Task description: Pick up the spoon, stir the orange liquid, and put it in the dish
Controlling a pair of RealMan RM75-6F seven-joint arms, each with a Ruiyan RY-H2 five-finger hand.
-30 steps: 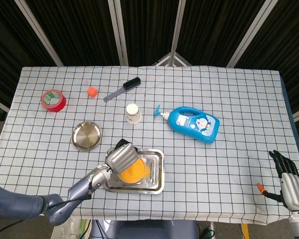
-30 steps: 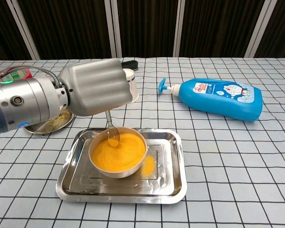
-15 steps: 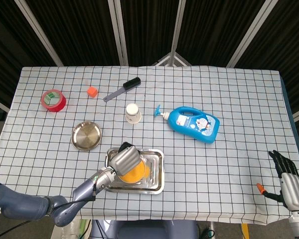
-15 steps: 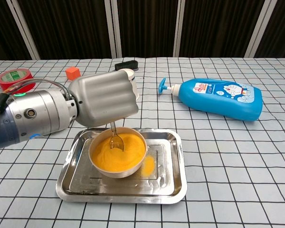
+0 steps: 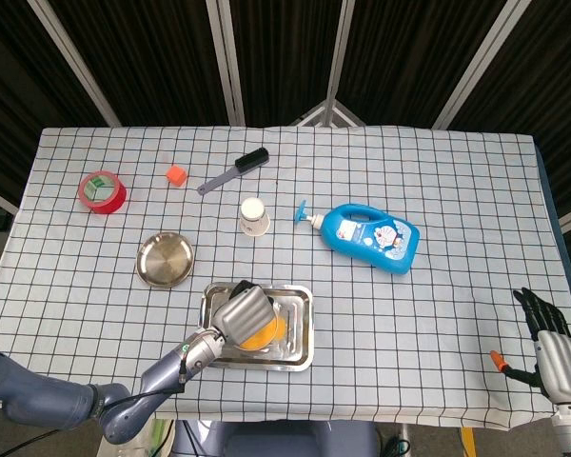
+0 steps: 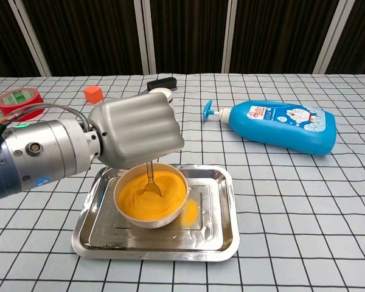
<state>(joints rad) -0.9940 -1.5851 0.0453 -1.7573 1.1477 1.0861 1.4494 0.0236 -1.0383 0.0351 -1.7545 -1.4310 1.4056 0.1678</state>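
My left hand (image 6: 137,130) hovers over a white bowl (image 6: 151,215) of orange liquid (image 6: 137,194) and grips a spoon (image 6: 151,181), whose tip dips into the liquid. The bowl stands in a steel tray (image 6: 218,226). From the head view the left hand (image 5: 243,311) covers most of the bowl, with orange liquid (image 5: 263,333) showing beside it. A round steel dish (image 5: 165,259) lies on the cloth to the left of the tray (image 5: 300,333). My right hand (image 5: 555,347) hangs at the table's right front corner with its fingers apart, holding nothing.
A blue soap bottle (image 5: 371,233) lies on its side right of centre. A paper cup (image 5: 253,216), a black brush (image 5: 234,169), an orange cube (image 5: 175,174) and a red tape roll (image 5: 102,190) sit further back. Some orange liquid (image 6: 190,211) is spilled in the tray.
My left hand has shifted to the right over the bowl, carrying the spoon from the bowl's back part toward its middle. The right hand has stayed still.
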